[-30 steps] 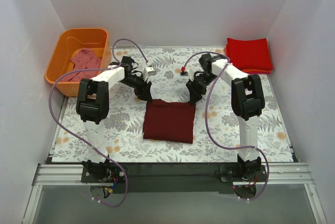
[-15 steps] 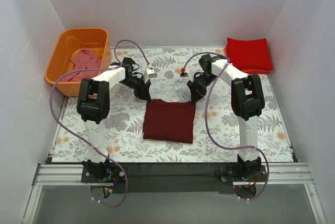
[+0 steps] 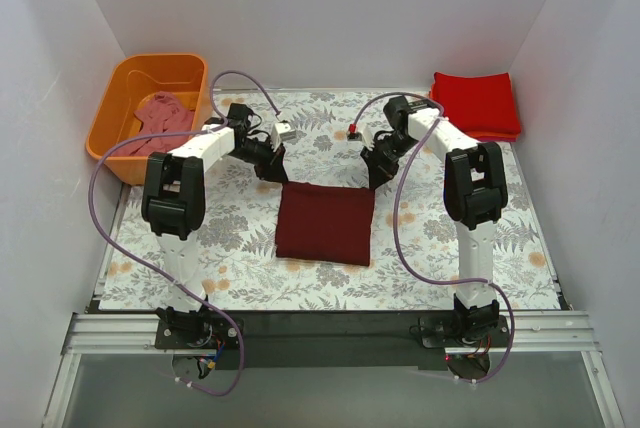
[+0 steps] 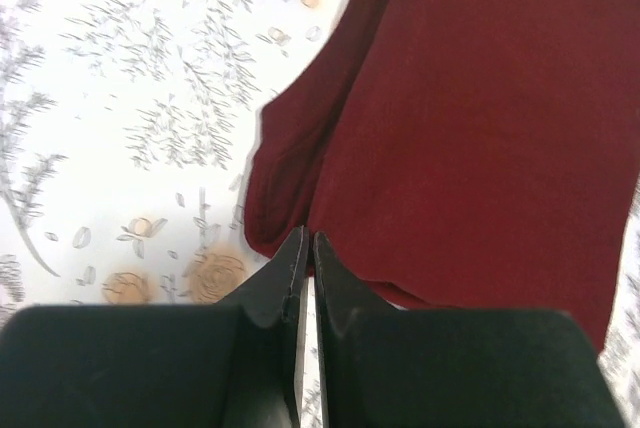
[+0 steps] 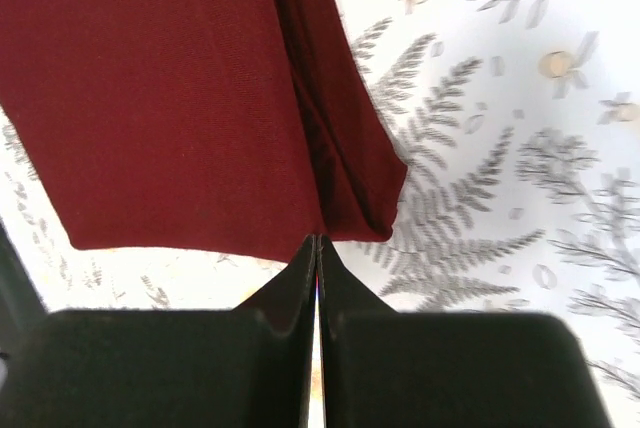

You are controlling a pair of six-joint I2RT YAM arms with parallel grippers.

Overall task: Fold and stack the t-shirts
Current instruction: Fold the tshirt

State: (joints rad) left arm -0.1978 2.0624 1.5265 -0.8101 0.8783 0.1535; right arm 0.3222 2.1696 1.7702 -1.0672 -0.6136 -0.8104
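Note:
A dark maroon t-shirt (image 3: 325,226), folded into a rectangle, lies in the middle of the floral mat. My left gripper (image 3: 275,174) is shut on its far left corner, and my right gripper (image 3: 377,178) is shut on its far right corner. In the left wrist view the gripper (image 4: 308,240) pinches the hem of the maroon cloth (image 4: 480,128), which bunches just ahead. The right wrist view shows the gripper (image 5: 318,241) pinching the edge of the maroon cloth (image 5: 170,98) beside a rolled fold. Folded bright red t-shirts (image 3: 476,105) sit stacked at the far right. A dusty pink t-shirt (image 3: 163,113) lies crumpled in the tub.
The orange plastic tub (image 3: 108,108) stands at the far left corner. White walls close in the mat (image 3: 240,268) on three sides. Purple cables loop from both arms over the mat's sides.
Both grippers went from open to shut on the maroon t-shirt's far corners. They have drawn slightly toward the far side, and the shirt's far edge has shifted with them.

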